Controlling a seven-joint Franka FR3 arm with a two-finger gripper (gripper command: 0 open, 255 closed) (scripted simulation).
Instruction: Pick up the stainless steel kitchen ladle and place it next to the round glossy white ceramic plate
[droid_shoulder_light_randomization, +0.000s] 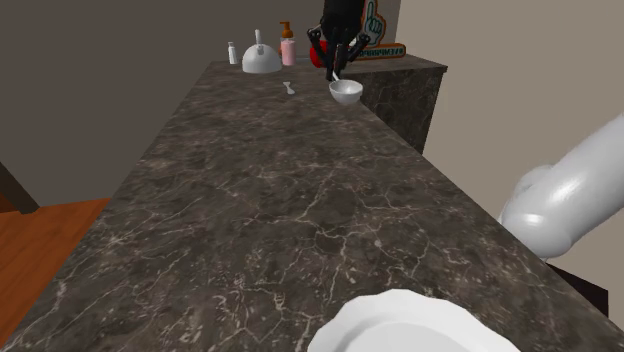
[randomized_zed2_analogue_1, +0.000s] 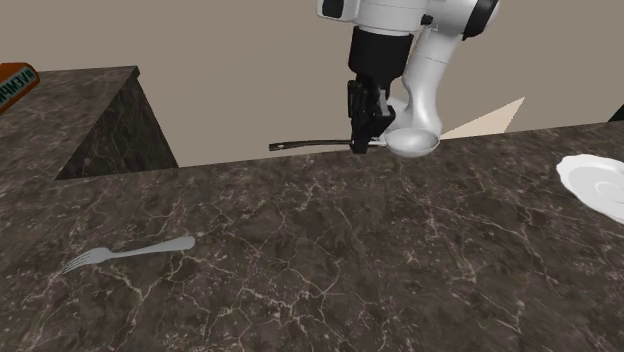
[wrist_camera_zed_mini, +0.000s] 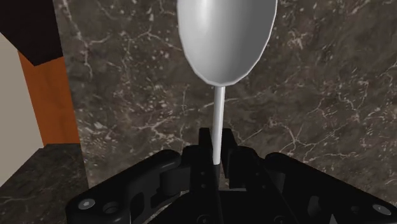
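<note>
Hand (wrist_camera_zed_mini: 218, 153) clamped on ladle (wrist_camera_zed_mini: 226, 38) stem, just behind bowl. Ladle airborne, roughly level, clear of desk (wrist_camera_zed_mini: 331, 95). Long handle sticks out other side of hand, so mind the swing. Plate (randomized_zed2_analogue_1: 595, 185) well off on bowl side. Carry level, then lower beside rim, not onto it.

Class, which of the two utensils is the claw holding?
The shiny grey ladle, its handle clasped in the black claw; the grey fork lies free on the dark marbled countertop.
</note>
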